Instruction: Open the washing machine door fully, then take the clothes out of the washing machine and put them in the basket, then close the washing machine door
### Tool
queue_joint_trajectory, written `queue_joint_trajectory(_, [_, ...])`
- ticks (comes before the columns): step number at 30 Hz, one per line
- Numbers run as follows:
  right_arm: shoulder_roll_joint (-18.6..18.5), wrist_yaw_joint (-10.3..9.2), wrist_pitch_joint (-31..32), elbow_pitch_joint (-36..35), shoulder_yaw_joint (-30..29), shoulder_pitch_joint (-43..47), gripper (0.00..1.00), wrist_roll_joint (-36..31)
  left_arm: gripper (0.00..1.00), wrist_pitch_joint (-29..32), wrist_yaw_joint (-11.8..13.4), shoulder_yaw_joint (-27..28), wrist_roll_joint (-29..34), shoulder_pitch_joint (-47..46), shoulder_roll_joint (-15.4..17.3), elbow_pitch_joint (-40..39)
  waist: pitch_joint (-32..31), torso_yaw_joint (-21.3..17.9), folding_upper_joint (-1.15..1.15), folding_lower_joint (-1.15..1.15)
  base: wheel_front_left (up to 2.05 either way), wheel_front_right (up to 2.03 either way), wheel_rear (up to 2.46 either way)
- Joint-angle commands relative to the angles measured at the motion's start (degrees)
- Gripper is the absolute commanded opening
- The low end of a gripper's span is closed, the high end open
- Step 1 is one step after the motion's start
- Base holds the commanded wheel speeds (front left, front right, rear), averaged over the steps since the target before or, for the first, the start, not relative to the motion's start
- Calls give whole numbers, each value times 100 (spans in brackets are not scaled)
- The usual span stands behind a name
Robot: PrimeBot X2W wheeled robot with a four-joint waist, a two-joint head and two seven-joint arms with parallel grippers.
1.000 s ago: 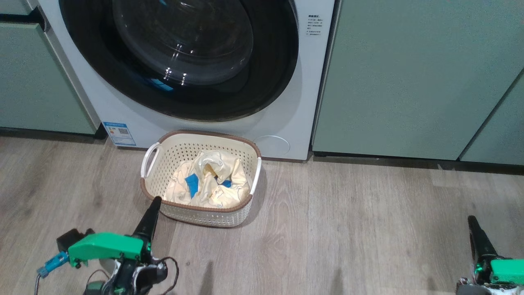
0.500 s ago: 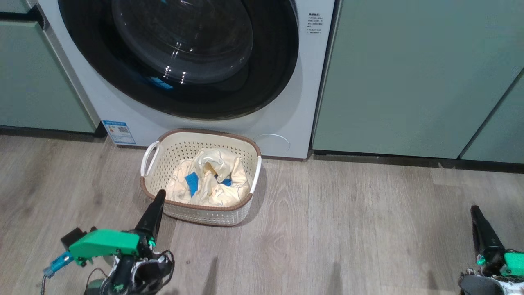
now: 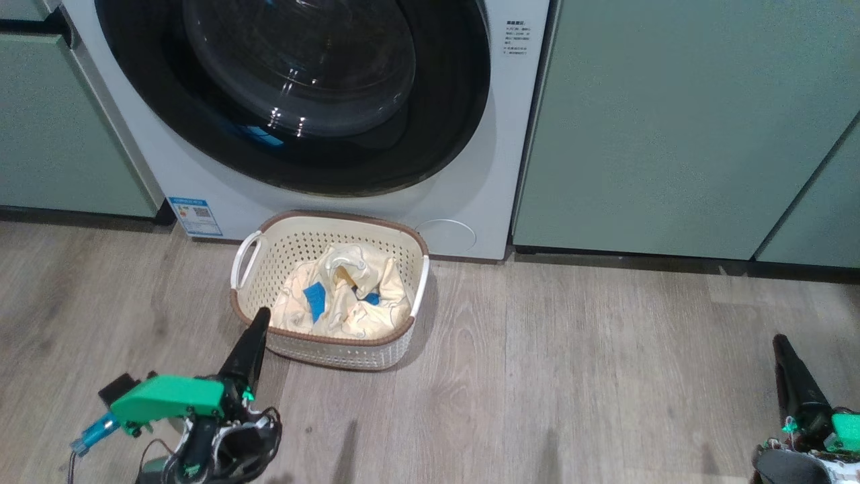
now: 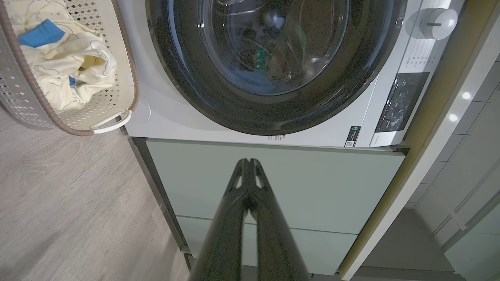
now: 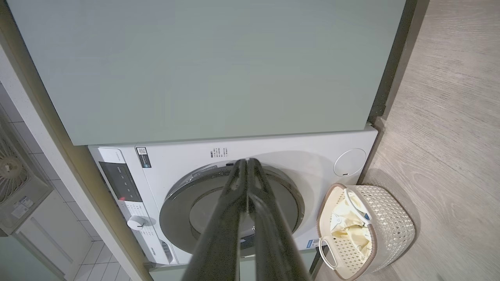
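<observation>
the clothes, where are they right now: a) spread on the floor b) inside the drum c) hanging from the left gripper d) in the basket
d: the clothes lie heaped inside the basket, which stands on the floor in front of the washing machine.

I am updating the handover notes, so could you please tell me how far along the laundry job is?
Done: the clothes lie in the basket, and the washing machine door sits shut against the washing machine. In hand: nothing; the left gripper and right gripper are both shut and empty. Left: seemingly nothing, though I cannot see through the door whether anything remains inside.
</observation>
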Motion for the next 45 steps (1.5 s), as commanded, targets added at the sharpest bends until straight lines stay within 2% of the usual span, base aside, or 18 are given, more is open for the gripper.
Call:
queue_joint_trajectory(1, [-78, -6, 33, -220, 87, -334, 0, 40, 0, 36, -8, 198, -21, -141, 43, -206, -1, 0, 0, 0, 0, 0, 0])
queue_joint_trajectory(45, [-78, -6, 32, -220, 88, -334, 0, 40, 0, 35, -8, 197, -22, -141, 43, -207, -1, 0, 0, 0, 0, 0, 0])
